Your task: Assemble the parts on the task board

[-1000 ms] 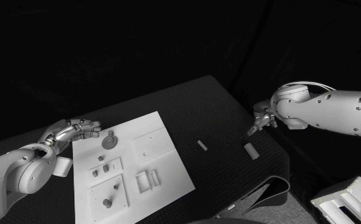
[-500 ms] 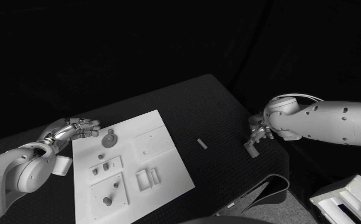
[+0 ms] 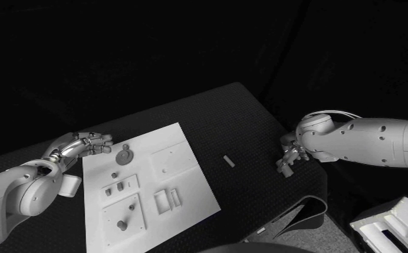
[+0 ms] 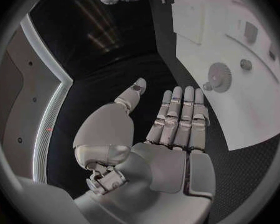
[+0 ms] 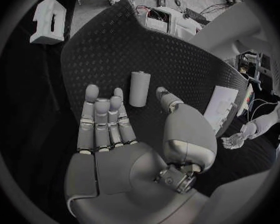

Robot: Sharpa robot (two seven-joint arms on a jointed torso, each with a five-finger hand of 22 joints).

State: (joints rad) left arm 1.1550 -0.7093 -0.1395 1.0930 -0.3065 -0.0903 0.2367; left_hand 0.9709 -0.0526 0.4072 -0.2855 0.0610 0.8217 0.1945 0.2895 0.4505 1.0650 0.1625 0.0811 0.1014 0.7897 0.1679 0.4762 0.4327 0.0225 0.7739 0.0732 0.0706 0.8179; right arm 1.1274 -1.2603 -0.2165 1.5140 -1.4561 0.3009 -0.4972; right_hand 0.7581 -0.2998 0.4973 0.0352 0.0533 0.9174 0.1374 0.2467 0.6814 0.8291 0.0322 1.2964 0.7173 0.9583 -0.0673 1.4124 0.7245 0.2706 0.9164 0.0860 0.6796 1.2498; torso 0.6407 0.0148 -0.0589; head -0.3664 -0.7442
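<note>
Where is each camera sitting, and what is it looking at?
Head view: on the robot's head, looking down at the black table and the task board; both arms show.
Left wrist view: behind the left hand, facing the task board with its gear-shaped part.
Right wrist view: behind the right hand, facing a small cylinder lying on the table.
Shared: the right wrist view also catches the left hand and board.

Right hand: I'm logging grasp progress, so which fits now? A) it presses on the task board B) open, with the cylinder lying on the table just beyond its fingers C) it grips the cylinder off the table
B: the right hand is open, and the cylinder lies on the table just past its fingertips, ungripped.
</note>
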